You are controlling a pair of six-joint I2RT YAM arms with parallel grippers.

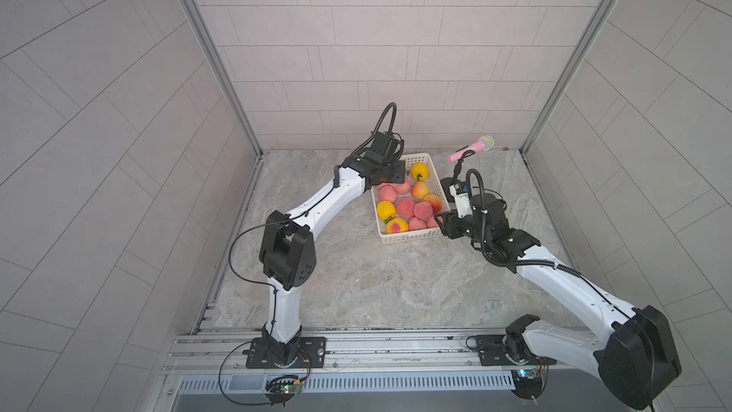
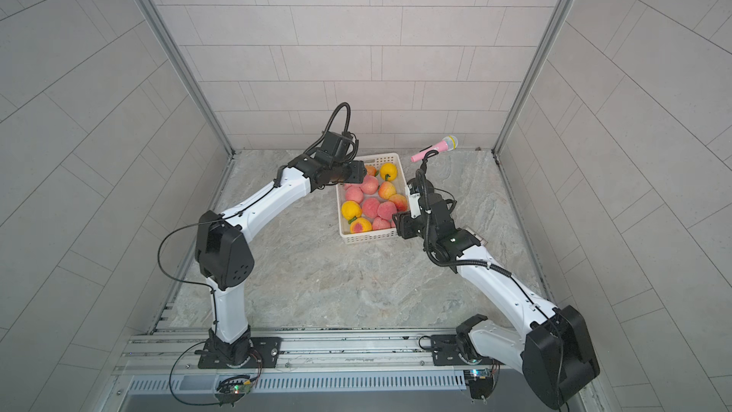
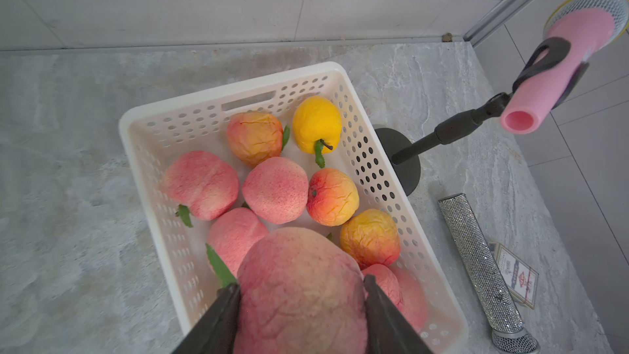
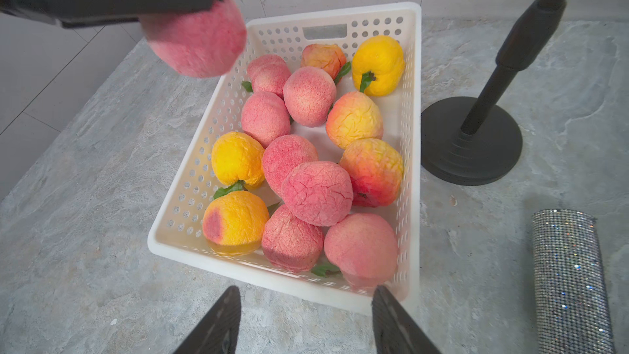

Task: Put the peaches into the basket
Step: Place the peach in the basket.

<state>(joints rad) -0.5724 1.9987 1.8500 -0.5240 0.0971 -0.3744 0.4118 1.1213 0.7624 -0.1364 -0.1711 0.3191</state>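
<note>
The white perforated basket stands at the back of the table, and several pink, orange and yellow peaches lie in it. My left gripper is shut on a pink peach, held in the air over the basket's far left part. My right gripper hangs open and empty just outside the basket's near right corner.
A pink microphone sits on a black stand whose round base is right of the basket. A glittery silver microphone and a small card box lie near it. Walls enclose the table.
</note>
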